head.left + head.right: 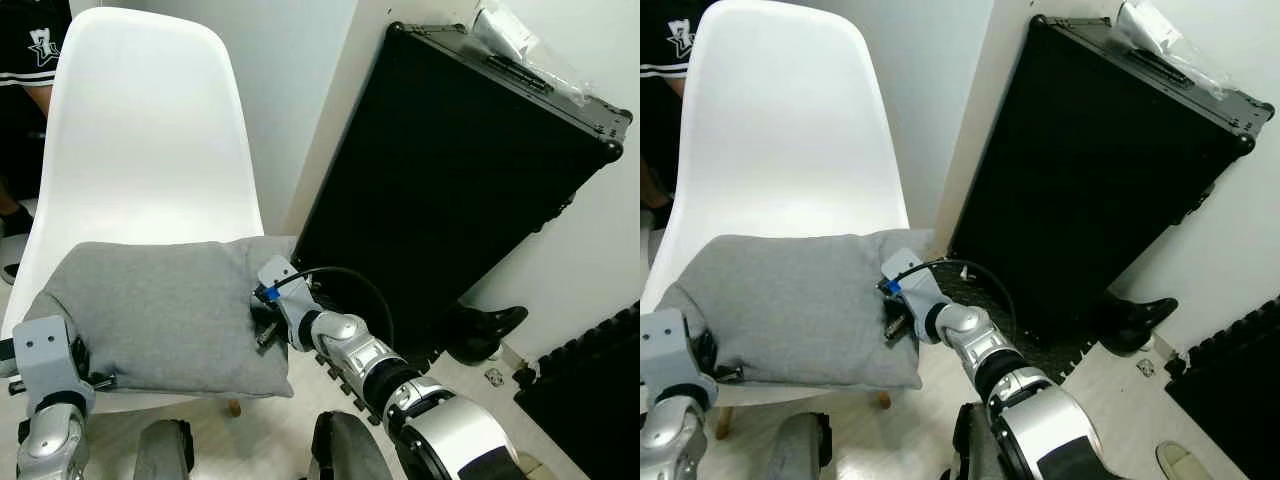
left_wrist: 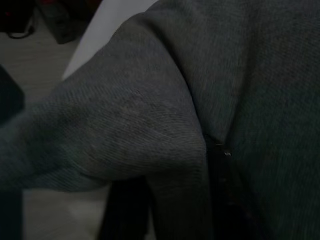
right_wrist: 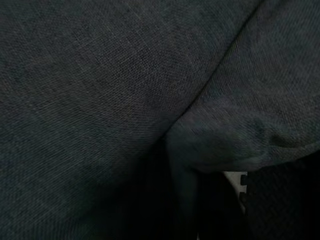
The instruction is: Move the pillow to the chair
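Both grippers clutch the grey pillow [image 1: 165, 310]: right gripper [image 1: 262, 325] pinching its right edge, left gripper [image 1: 85, 375] its front left corner. It lies on the white chair [image 1: 150, 130] seat. Legible writing: a "7" on the black shirt.

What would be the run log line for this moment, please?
pillow: lying on chair seat | left tool: at pillow's near-left corner | right tool: at pillow's right edge | release: pending

We see the grey pillow [image 1: 165, 315] covering the white chair [image 1: 150, 140] seat — open air above it; a tall black case [image 1: 450, 190] crowds the right side.
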`<state>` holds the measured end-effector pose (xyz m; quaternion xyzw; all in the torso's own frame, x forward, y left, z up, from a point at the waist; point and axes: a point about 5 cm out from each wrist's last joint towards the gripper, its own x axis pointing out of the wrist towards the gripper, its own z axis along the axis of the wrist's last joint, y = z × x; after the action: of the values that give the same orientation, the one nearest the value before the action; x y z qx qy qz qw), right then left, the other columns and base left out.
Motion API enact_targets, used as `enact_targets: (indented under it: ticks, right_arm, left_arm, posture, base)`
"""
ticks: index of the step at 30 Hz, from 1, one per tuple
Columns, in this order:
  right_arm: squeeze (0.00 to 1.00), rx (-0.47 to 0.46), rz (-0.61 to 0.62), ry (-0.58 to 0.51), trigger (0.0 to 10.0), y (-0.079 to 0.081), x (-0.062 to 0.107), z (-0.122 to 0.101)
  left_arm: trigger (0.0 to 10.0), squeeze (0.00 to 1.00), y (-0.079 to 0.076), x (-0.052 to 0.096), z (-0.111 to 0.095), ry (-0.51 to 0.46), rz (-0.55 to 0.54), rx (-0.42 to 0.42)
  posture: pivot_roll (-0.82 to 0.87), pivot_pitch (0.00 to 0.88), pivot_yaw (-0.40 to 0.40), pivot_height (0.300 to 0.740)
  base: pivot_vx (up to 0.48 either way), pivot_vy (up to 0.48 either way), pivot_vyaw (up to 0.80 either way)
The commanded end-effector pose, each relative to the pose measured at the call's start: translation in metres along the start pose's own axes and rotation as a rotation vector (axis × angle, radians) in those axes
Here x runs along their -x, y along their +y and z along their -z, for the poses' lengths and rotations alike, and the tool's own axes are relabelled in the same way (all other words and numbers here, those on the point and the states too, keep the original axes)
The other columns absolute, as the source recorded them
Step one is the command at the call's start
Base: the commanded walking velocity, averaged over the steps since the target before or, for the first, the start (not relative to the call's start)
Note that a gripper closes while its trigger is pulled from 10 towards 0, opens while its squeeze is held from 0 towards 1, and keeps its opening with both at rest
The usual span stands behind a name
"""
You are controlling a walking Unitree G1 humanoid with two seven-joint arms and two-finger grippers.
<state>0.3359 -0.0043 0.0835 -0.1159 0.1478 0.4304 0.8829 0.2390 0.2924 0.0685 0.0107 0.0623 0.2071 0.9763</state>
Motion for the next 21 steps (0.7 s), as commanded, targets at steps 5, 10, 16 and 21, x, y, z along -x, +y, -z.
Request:
enact_targets:
  ticks: [5,10,16,21]
  right_arm:
    - [1.00,-0.061,-0.072,-0.013,10.0,0.022,-0.009,0.000]
    - [1.00,-0.070,-0.081,-0.022,10.0,0.020,-0.007,-0.001]
    - [1.00,-0.053,-0.080,-0.016,10.0,0.009,0.000,0.005]
    - [1.00,-0.042,-0.034,0.000,10.0,-0.011,0.013,0.016]
  left_arm:
    - [10.0,1.00,-0.022,0.002,0.008,0.041,0.108,0.044]
    - [10.0,1.00,-0.024,0.002,0.007,0.035,0.128,0.053]
    - [10.0,1.00,-0.024,0.001,0.004,0.023,0.152,0.076]
    - [10.0,1.00,-0.013,-0.001,0.004,0.021,0.135,0.071]
  posture:
    - [0.16,0.147,-0.273,0.594]
    - [0.16,0.144,-0.268,0.594]
    - [0.16,0.136,-0.263,0.594]
    - [0.16,0.131,-0.254,0.594]
  base:
    - [0.000,0.000,0.00]
    - [0.000,0.000,0.00]
    - [0.000,0.000,0.00]
    - [0.000,0.000,0.00]
